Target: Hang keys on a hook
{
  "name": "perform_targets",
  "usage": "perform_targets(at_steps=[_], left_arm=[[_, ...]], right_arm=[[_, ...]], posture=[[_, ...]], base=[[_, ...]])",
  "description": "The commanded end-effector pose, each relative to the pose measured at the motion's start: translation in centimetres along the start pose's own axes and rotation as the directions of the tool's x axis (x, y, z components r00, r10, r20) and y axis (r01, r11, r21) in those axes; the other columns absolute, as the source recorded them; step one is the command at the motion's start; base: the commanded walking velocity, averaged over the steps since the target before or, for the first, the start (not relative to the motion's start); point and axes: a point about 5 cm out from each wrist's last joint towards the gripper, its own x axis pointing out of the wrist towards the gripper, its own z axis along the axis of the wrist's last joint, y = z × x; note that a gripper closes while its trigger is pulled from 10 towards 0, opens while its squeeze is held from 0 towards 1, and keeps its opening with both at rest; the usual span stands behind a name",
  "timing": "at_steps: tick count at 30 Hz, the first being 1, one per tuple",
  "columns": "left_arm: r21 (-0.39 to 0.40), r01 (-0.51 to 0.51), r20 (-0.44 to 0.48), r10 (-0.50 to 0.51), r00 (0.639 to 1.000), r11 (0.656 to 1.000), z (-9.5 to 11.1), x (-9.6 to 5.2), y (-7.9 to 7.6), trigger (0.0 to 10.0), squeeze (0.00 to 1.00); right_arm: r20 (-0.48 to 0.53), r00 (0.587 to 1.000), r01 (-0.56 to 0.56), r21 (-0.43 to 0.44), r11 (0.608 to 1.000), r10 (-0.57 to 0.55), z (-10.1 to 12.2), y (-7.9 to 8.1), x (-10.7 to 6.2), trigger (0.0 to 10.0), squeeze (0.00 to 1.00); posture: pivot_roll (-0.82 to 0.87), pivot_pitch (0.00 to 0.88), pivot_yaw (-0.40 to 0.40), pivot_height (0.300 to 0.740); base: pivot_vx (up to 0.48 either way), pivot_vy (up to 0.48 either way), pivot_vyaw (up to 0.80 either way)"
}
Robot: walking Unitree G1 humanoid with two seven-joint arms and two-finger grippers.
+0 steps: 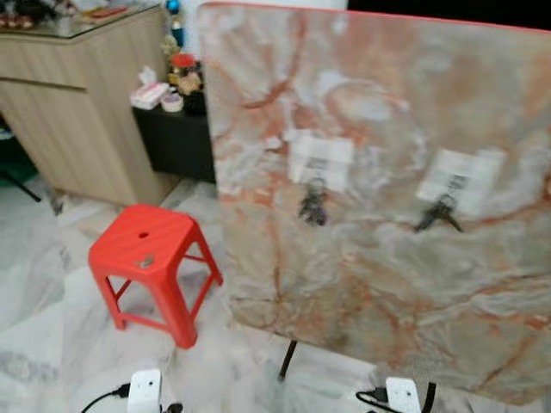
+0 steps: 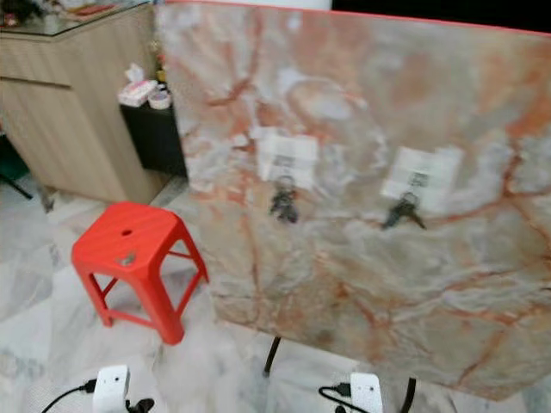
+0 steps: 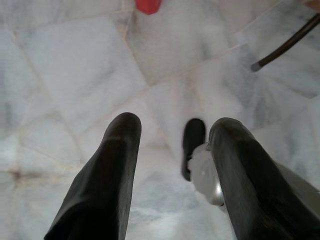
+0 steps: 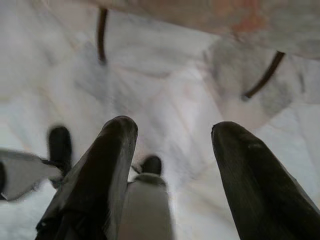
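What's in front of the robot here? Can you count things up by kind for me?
Marble board: 1
White hook plates: 2
Key bunches: 3
Red stool: 1
Robot claws, both open: 2
Total: 9

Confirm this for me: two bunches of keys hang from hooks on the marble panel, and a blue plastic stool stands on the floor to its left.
Not quite. The stool is red, not blue, as the left eye view shows. The rest holds: one bunch of keys and a second bunch hang from hooks on the marble panel, and the stool stands on the floor to its left.
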Motion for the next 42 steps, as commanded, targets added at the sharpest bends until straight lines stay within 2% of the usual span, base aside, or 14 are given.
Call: perform_targets(at_steps=[1,17,20,42], left_arm=[[0.007,0.011,-0.002,-0.011,1.0,1.0,0.06,0.06,-0.42,10.0,0.0],[0.007,0.015,-0.007,-0.015,1.0,1.0,-0.12,0.03,-0.43,10.0,0.0],[0.005,0.017,-0.008,-0.017,1.0,1.0,-0.14,0.03,-0.47,10.0,0.0],[0.002,0.018,-0.008,-0.018,1.0,1.0,-0.1,0.04,-0.43,10.0,0.0]], right_arm=[[-0.021,1.0,0.021,0.023,1.0,-0.02,-0.85,-0.66,-0.14,10.0,0.0],[-0.023,0.999,0.025,0.049,0.998,-0.024,-0.82,-0.64,-0.13,10.0,0.0],[-0.034,0.999,0.021,0.029,0.999,-0.02,-0.84,-0.66,-0.12,10.0,0.0],[-0.018,1.0,0.016,0.043,0.999,-0.015,-0.68,-0.57,-0.11,10.0,0.0]], posture=[[0.02,0.0,-0.038,0.74],[0.01,0.0,-0.034,0.74],[0.01,0.0,-0.034,0.74],[0.02,0.0,-0.036,0.74]], base=[[0.0,0.296,0.0],[0.0,0.36,0.0],[0.0,0.376,0.0],[0.0,0.374,0.0]])
